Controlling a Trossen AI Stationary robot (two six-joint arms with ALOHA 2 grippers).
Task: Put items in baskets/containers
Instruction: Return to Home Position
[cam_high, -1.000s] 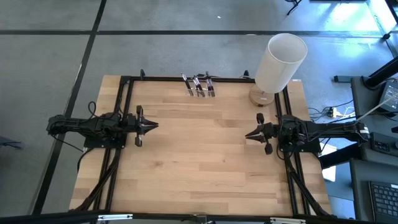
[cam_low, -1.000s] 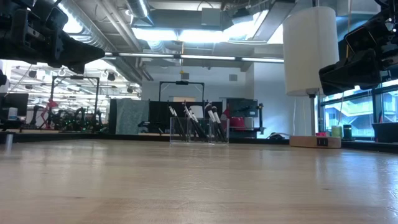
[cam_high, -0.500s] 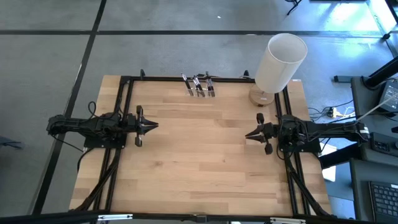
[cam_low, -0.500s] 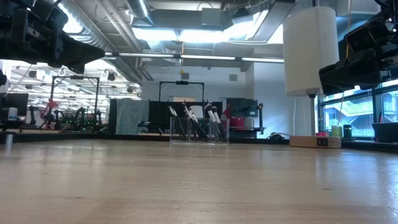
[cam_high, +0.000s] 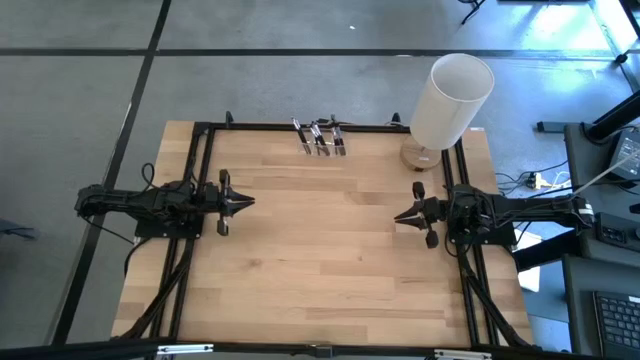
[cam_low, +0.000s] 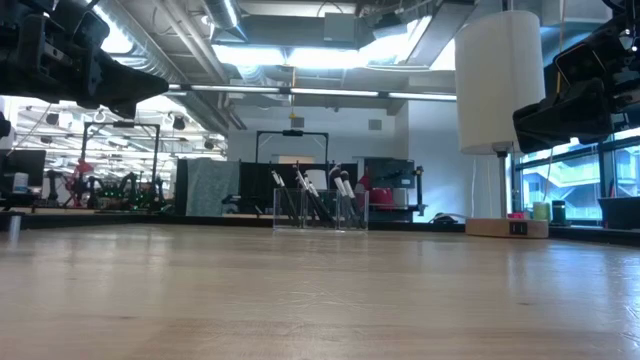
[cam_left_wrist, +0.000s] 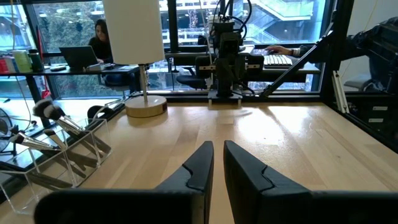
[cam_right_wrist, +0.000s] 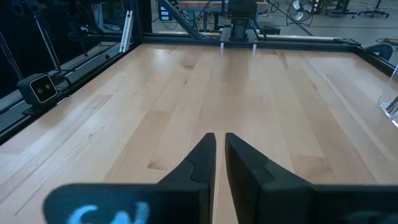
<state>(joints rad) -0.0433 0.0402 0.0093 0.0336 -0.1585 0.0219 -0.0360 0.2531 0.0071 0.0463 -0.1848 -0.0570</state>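
Observation:
Several makeup brushes stand slanted inside a clear holder at the middle of the table's far edge, handles down and bristle tips up. The left wrist view also shows the holder and the brushes. My left gripper hovers level above the table's left side, shut and empty. My right gripper hovers over the right side, facing it, also shut and empty. Both are far from the holder.
A tall white cylinder on a round tan base stands at the far right corner. A black frame runs along the table's left, far and right edges. Bare wood lies between the grippers. A person sits beyond the table.

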